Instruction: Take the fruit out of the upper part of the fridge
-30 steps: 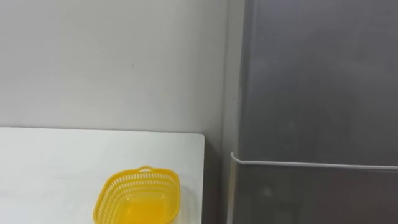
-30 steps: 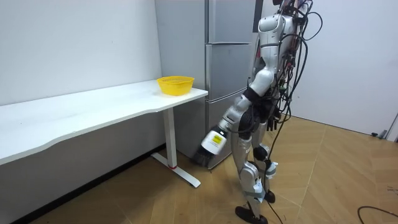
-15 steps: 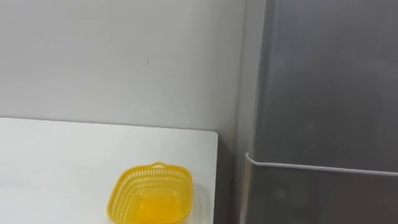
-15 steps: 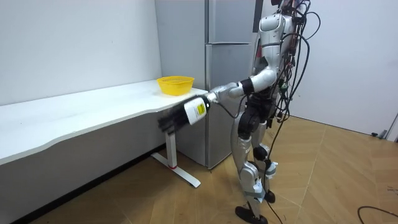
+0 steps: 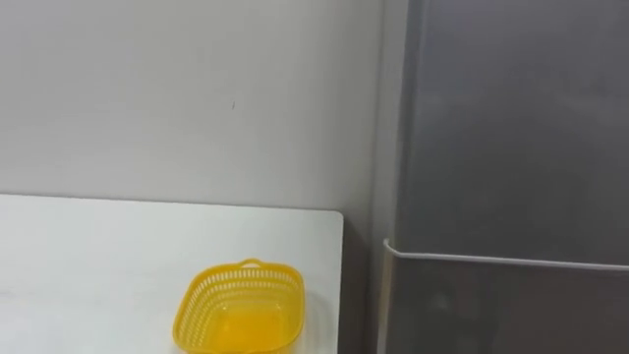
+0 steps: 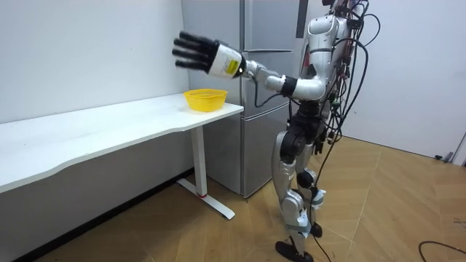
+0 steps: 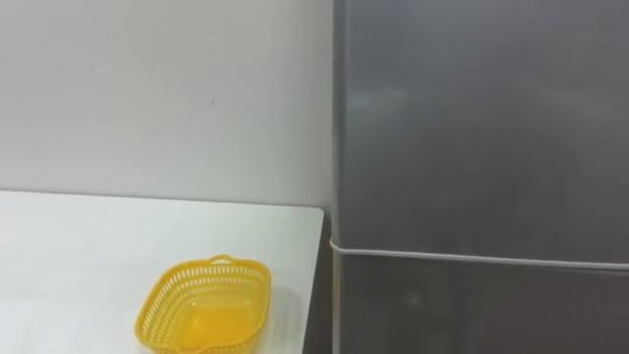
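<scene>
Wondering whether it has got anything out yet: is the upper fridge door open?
No, the upper fridge door sits shut, flush with the lower door.

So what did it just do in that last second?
Its left hand swung up from low beside its legs to about shoulder height, fingers spread, holding nothing. The yellow basket stays at the end of the white table, the fridge stays shut, and the robot stands where it did.

The grey fridge (image 5: pixel 501 177) stands upright against the wall (image 5: pixel 177 98), just beside the white table's (image 5: pixel 98 256) end; its upper door (image 5: pixel 511 118) and lower door (image 5: pixel 511 315) are closed.
</scene>
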Robot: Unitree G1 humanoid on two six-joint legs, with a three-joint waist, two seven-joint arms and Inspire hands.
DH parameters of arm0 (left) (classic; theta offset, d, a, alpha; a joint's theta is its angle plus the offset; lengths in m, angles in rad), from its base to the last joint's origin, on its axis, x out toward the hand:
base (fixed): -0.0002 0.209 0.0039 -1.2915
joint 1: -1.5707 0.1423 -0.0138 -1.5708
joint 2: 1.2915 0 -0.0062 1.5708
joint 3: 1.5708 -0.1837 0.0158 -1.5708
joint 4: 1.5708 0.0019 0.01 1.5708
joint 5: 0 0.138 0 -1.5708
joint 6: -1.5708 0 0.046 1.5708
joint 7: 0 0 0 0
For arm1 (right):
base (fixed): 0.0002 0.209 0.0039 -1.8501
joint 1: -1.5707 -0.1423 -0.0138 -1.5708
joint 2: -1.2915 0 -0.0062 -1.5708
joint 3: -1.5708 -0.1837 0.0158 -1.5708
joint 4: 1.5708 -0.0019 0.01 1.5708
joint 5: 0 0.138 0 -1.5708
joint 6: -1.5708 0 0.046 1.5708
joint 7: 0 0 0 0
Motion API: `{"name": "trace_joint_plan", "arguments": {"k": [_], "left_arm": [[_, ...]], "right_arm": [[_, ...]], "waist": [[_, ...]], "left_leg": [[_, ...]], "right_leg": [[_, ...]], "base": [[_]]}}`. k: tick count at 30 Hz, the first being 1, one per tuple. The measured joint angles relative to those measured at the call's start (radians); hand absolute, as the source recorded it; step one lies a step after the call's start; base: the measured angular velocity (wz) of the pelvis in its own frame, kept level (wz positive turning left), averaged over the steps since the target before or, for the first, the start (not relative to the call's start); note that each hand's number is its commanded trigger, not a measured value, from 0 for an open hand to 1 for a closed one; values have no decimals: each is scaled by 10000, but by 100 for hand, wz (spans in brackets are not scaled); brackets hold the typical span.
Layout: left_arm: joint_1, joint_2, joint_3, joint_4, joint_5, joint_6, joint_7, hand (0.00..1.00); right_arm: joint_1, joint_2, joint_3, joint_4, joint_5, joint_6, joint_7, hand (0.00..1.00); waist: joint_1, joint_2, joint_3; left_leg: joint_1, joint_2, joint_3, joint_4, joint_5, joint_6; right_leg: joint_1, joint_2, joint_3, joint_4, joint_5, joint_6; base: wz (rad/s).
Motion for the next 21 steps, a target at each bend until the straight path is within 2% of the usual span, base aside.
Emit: {"name": "trace_joint_plan", "arguments": {"k": [3,6,8,14,17,20,21], "left_arm": [[-133,2,-109,-783,-13,2,-860,0],[-395,7,-254,-1064,-20,50,-1549,0],[-649,5,-528,-1315,-89,308,-2376,0],[-1072,6,-1430,-1902,-597,762,-4261,0],[-1110,6,-1918,-2033,-985,1114,-5108,0],[-1149,8,-2006,-2039,-1174,1364,-5752,0],[-1151,12,-2076,-2034,-1130,1393,-5927,0]], "right_arm": [[-75,1,-5,60,-24,7,308,0],[-71,-10,-19,61,-51,71,487,0],[-80,-6,-19,32,-170,212,723,0],[-188,-17,0,47,-355,437,1109,0],[-188,-17,-3,39,-353,444,1122,0],[-250,-17,0,64,-358,452,1079,0],[-289,-19,-3,104,-366,466,1047,0]], "waist": [[-144,16,56],[-266,71,114],[-325,113,147],[-573,123,127],[-619,111,95],[-669,134,77],[-811,131,79]], "left_leg": [[-83,-4,-18,55,0,1],[-82,-10,-4,49,0,0],[-85,-10,34,36,1,1],[-148,-20,53,27,2,1],[-139,3,213,15,2,1],[-128,55,299,-28,2,1],[-114,61,289,-61,2,1]], "right_leg": [[-1,-1,-59,-17,8,14],[-1,0,-42,-16,10,17],[-12,-1,-44,-19,10,17],[-9,-2,-69,-139,27,38],[-37,9,0,-149,35,38],[-58,74,139,-154,107,13],[-53,81,136,-157,110,10]], "base": [[5],[1],[-2],[0],[-9],[-14],[-4]]}}
